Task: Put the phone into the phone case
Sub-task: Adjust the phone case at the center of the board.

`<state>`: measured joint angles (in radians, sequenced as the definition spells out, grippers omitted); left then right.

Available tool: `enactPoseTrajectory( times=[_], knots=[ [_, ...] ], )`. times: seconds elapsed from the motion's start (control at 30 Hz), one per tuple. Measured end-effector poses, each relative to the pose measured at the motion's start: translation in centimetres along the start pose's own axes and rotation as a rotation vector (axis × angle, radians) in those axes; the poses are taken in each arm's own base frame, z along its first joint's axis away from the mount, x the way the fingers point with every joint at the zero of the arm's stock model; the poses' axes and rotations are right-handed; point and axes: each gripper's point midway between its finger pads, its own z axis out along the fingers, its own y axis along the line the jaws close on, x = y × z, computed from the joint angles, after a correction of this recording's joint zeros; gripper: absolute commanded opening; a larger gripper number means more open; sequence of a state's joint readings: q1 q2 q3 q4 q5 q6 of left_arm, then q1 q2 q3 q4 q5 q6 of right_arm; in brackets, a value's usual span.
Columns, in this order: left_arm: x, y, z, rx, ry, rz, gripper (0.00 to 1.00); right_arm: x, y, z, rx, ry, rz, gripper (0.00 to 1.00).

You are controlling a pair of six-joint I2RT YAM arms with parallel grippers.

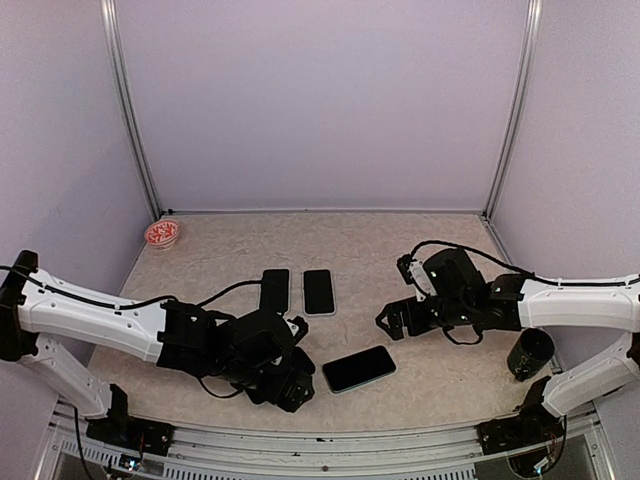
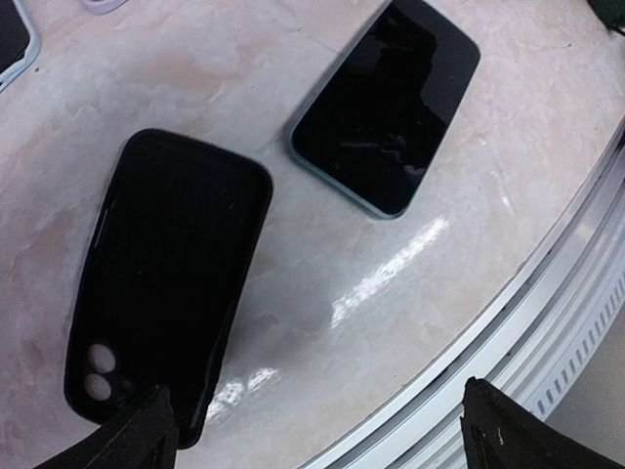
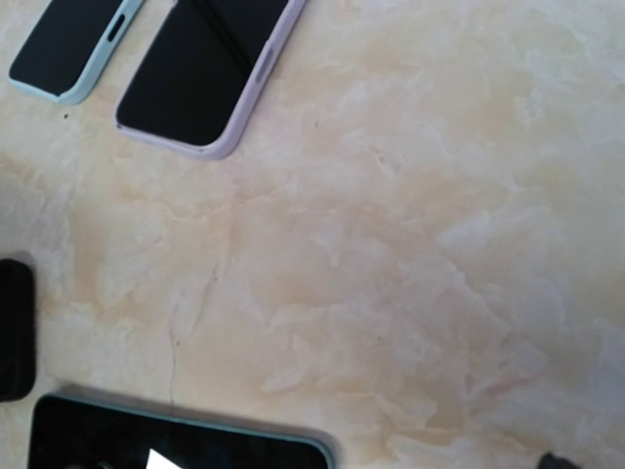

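The phone lies flat and screen-up at three o'clock from the black phone case, near it but apart. It is probably stiff, light and slick, so pinch its long edges. The left gripper and right gripper gape empty.

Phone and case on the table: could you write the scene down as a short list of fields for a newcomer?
nearest phone: screen up, teal edge, flat on the table near its front
phone case: black, empty, beside that phone, not touching
left gripper: open, above the case, holding nothing
right gripper: open, above bare table, holding nothing
farther back: teal-edged phone and lilac-edged phone, side by side
extras: black cup at right, red dish in far left corner
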<state>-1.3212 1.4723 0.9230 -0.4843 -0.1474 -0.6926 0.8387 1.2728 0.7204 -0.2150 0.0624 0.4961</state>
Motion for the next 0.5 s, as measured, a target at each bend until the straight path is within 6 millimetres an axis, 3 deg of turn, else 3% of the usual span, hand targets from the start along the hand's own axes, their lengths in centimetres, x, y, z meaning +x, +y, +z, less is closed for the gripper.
enactPoseTrajectory(
  times=[0.2,0.5],
  knots=[
    [2.2,2.8,-0.5,-0.105,0.059,-0.009,0.99,-0.2,0.0,0.0,-0.003,-0.006,0.001,0.99],
    [4.1,5.0,-1.5,-0.190,0.102,-0.025,0.99,-0.7,0.1,-0.1,-0.022,-0.020,-0.003,0.99]
  ],
)
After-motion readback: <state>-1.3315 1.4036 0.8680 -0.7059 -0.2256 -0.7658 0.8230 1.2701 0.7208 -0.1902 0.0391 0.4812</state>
